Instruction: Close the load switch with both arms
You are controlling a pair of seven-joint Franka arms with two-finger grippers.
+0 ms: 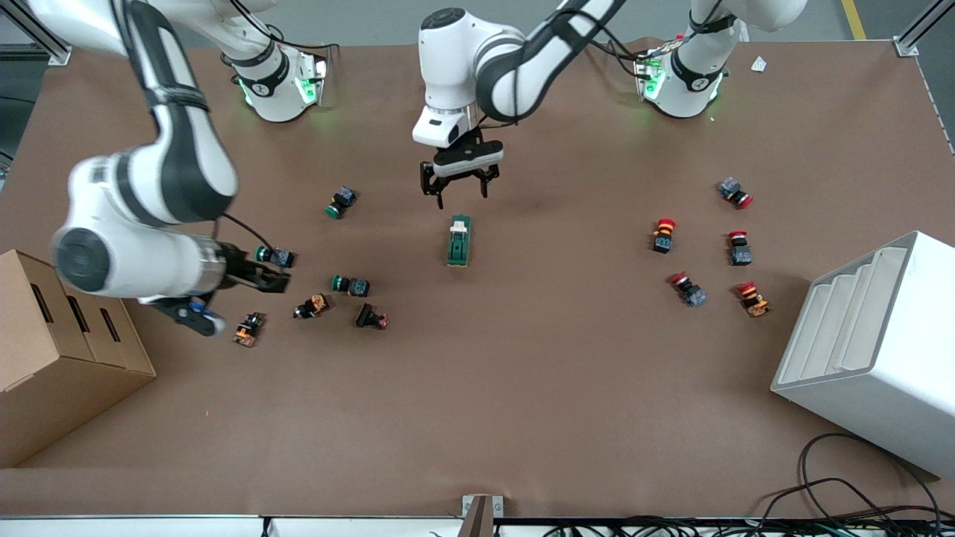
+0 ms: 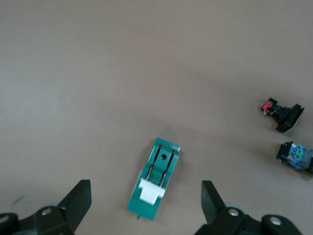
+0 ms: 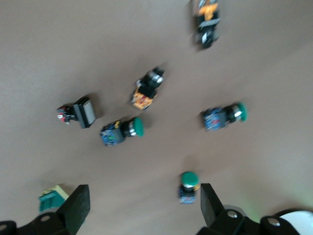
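The load switch [image 1: 459, 241], a dark-green oblong block with a cream-white lever piece, lies flat near the middle of the table. My left gripper [image 1: 459, 192] hangs open above the table, just over the end of the switch that lies farther from the front camera. In the left wrist view the switch [image 2: 155, 183] lies between the spread fingers of that gripper [image 2: 145, 198], untouched. My right gripper [image 1: 276, 280] is open and empty, over the push buttons toward the right arm's end. Its wrist view shows the gripper [image 3: 142, 205] and a corner of the switch [image 3: 51, 198].
Several green and dark push buttons [image 1: 351, 285] lie around the right gripper; one green button [image 3: 188, 186] is close to one finger. Several red push buttons [image 1: 664, 233] lie toward the left arm's end. A cardboard box [image 1: 52, 358] and a white rack [image 1: 873, 350] stand at the table's ends.
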